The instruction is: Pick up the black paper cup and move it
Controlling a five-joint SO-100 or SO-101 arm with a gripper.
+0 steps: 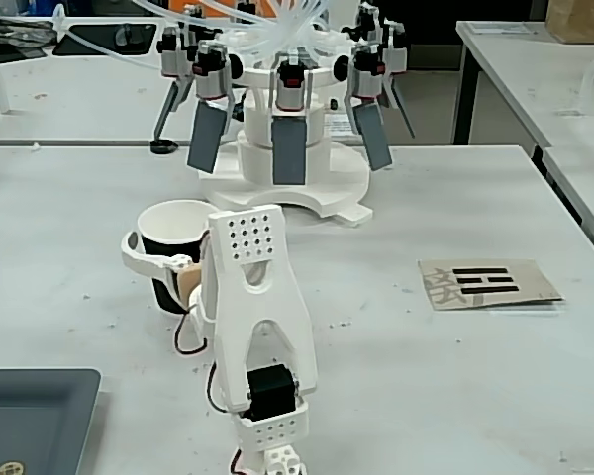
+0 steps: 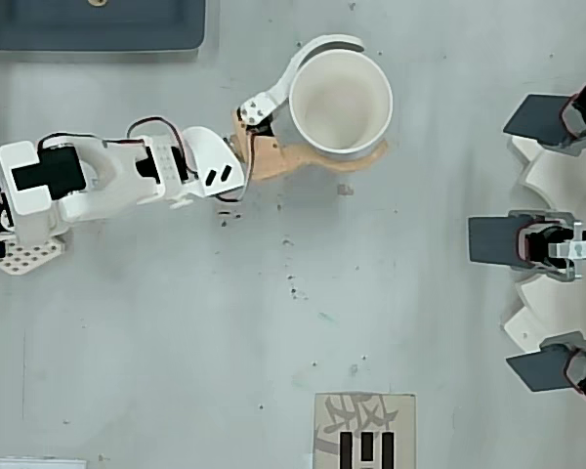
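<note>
The black paper cup (image 1: 168, 242) stands upright left of the table's middle, with a black wall, a white inside and a white rim. From above, the black paper cup (image 2: 340, 107) shows its round white inside. My gripper (image 2: 371, 98) has the cup between its jaws. The white curved finger (image 2: 317, 49) wraps one side and the orange finger (image 2: 308, 161) lies along the other. In the fixed view my gripper (image 1: 163, 259) closes on the cup around mid-height, and the white arm hides the cup's right side. Whether the cup's base touches the table cannot be told.
A white round machine (image 1: 287, 188) with several grey paddles stands behind the cup, and its paddles (image 2: 503, 239) line the overhead view's right edge. A dark grey tray (image 1: 30, 416) lies near the arm's base. A cardboard card (image 1: 485, 284) with black marks lies to the right.
</note>
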